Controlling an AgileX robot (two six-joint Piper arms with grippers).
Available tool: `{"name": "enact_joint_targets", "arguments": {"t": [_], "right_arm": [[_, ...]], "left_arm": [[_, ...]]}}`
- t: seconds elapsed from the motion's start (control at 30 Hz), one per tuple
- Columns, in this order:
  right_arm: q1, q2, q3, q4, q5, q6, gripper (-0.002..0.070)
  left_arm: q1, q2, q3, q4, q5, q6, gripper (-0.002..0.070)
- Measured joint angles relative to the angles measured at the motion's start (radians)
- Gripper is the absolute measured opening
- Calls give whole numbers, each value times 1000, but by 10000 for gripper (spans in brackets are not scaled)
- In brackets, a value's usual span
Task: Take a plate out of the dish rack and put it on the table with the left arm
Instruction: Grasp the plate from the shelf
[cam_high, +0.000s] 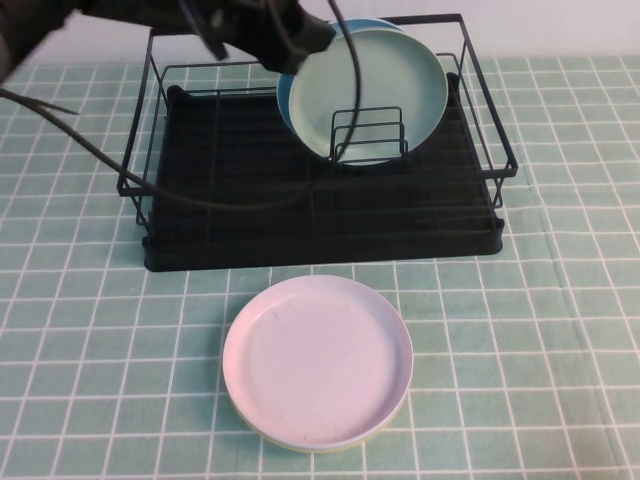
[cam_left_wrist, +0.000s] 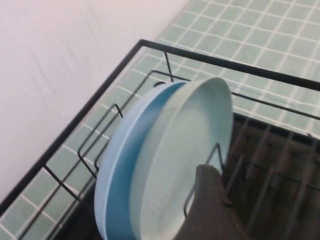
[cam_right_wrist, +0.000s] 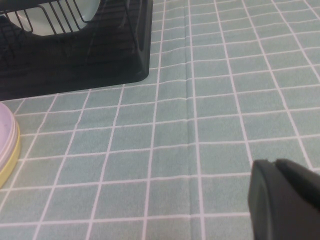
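The round pale mint-green plate (cam_high: 372, 92) stands on its edge in the black wire dish rack (cam_high: 320, 190), leaning on a sky-blue plate (cam_left_wrist: 117, 175) just behind it and held by a small upright wire divider (cam_high: 368, 135). The left gripper (cam_high: 290, 35) hovers at the plate's top left edge; I cannot tell if it is spread or pinching. The plate looks hard, light and smooth, so it may slip. The top rim looks like the best place to hold. The right gripper (cam_right_wrist: 285, 200) rests low over the green grid-cloth table (cam_right_wrist: 210, 120); its state is unclear too. A white-pink plate (cam_high: 318, 360) lies flat on the table.
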Motion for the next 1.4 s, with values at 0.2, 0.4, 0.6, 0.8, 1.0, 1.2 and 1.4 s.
{"name": "enact_joint_targets", "arguments": {"t": [0.2,0.4,0.6,0.8,1.0,1.2,1.4], "right_arm": [[0,0,0,0,0,0,-18],[0,0,0,0,0,0,-18],[0,0,0,0,0,0,-18],[0,0,0,0,0,0,-18],[0,0,0,0,0,0,-18],[0,0,0,0,0,0,-18],[0,0,0,0,0,0,-18]], "left_arm": [[-38,90,0,-6,-143,66,416],[-38,163,0,-22,-251,113,417],[-38,207,0,-49,-309,149,403],[-40,231,0,-106,-352,194,391],[-40,242,0,-172,-390,267,391],[-40,263,0,-271,-406,337,391],[-40,295,-2,-425,-423,494,356]]}}
